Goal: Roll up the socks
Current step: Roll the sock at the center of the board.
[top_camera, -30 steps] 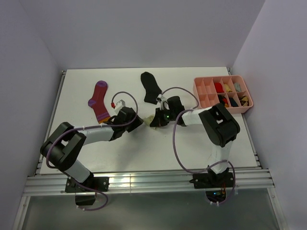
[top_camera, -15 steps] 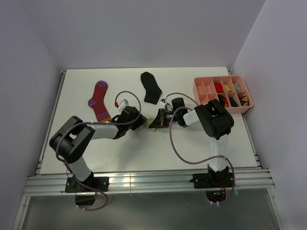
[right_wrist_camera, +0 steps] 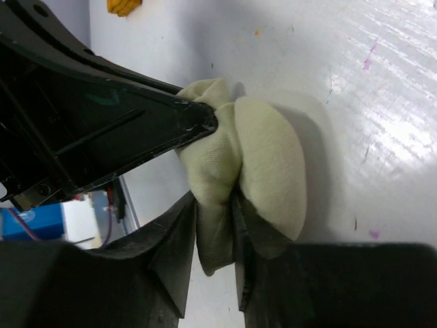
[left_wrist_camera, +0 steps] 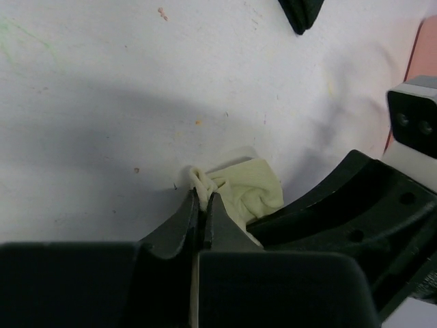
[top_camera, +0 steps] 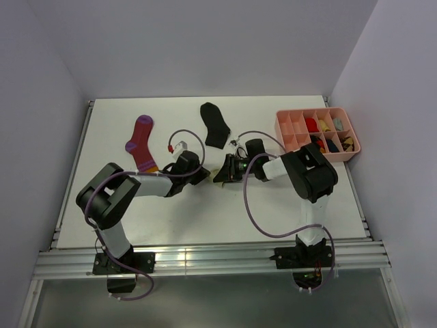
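Observation:
A small cream sock point(right_wrist_camera: 270, 154) lies bunched on the white table between my two grippers, seen from above as a pale scrap point(top_camera: 213, 169). My left gripper point(left_wrist_camera: 203, 194) is shut on a thin fold at the sock's edge point(left_wrist_camera: 249, 191). My right gripper point(right_wrist_camera: 215, 208) faces it from the other side, its jaws a little apart with a thick fold of the same sock filling the gap. Both grippers meet low at mid-table: left point(top_camera: 202, 174), right point(top_camera: 222, 175). The black ankle sock point(top_camera: 215, 125) and the magenta striped sock point(top_camera: 141, 144) lie flat farther back.
A pink compartment tray point(top_camera: 289, 129) holding several rolled socks stands at the right back. The black sock's tip point(left_wrist_camera: 300, 14) lies just beyond the grippers. The magenta sock's orange cuff point(right_wrist_camera: 123, 5) shows behind the left gripper's body point(right_wrist_camera: 102, 130).
My left gripper has closed on the edge of the cream sock, and its arm has swung in closer. The right gripper stays at the sock.

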### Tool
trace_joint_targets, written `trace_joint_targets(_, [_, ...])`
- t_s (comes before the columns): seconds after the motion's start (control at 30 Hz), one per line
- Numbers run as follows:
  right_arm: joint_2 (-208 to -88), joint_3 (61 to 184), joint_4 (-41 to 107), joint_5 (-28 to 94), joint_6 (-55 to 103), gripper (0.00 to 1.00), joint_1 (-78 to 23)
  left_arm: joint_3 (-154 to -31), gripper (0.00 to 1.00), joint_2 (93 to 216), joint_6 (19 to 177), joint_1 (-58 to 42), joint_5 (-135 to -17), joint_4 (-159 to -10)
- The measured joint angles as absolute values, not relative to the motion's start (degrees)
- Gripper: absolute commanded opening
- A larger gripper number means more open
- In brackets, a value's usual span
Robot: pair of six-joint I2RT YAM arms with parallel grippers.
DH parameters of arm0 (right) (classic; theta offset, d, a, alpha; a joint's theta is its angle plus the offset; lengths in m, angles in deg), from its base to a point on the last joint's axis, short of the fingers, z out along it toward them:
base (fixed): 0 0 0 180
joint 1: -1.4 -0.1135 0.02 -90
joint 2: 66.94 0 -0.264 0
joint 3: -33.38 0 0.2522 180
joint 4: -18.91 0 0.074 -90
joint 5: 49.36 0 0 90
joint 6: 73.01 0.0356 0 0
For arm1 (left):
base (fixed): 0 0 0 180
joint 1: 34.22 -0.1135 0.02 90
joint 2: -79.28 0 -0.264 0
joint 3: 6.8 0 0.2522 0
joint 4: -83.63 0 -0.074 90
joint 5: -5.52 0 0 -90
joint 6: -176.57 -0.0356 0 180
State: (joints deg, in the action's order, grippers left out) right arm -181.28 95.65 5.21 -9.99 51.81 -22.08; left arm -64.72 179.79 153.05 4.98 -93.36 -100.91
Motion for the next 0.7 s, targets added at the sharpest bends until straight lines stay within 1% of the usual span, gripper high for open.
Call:
trace_joint_targets(0.07, [-179.31,95.04,6.63,-8.33,50.46,0.40,-22.13,-65.29,0.00,180.05,152.77,5.33,-93.36,-100.32])
trace_joint_targets(0.1, [-177.94,94.63,7.52,-6.95,49.34,0.44,-22.21,-65.51,0.00,180.07,152.59,5.53,-93.38,-100.06])
trace_joint_targets(0.2, [-172.12,92.51,10.63,-0.83,45.52,0.48,-22.98,-66.03,0.00,180.07,152.02,5.99,-93.38,-98.97])
trace_joint_targets(0.3, [-164.93,90.95,14.04,7.76,40.45,0.49,-25.30,-67.02,0.00,180.07,151.52,6.12,-93.41,-97.22])
trace_joint_targets(0.47, [-156.52,90.10,15.00,21.88,30.59,0.50,-33.45,-68.59,0.00,180.07,150.21,6.12,-93.56,-94.33])
trace_joint_targets(0.53, [-155.10,89.12,14.72,25.64,27.05,0.49,-36.62,-68.96,0.00,180.07,149.84,6.12,-93.54,-93.61])
trace_joint_targets(0.7, [-155.97,86.67,14.23,33.15,20.17,0.49,-40.29,-69.64,0.00,180.07,149.10,6.12,-93.52,-92.36])
